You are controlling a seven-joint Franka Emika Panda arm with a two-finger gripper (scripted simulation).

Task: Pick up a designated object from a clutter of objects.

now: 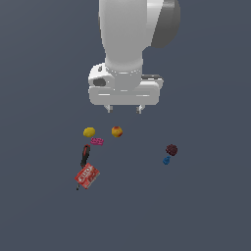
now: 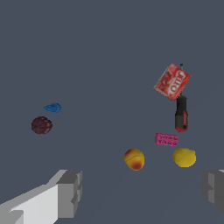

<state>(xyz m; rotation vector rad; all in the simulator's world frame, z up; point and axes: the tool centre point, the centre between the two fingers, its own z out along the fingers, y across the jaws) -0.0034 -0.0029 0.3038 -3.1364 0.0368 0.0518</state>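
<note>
The white arm (image 1: pixel 131 39) hangs above the grey bench (image 1: pixel 211 206), its pincer (image 1: pixel 125 109) spread wide and holding nothing, well above everything. Take the red printed box (image 1: pixel 87 176) as the marker. The black-red tool (image 1: pixel 85 155) lies just beside it, its thin end touching the box. Past the tool sit the yellow ball (image 1: pixel 88 132) and the yellow-red ball (image 1: pixel 116 131), with the pink flat piece (image 1: pixel 97 141) between them, nearer the yellow one. Well apart from the box, toward the exterior view's right, rests the maroon ball (image 1: pixel 171 149). Just beside that ball lies the tiny blue piece (image 1: pixel 166 160), untouched.
</note>
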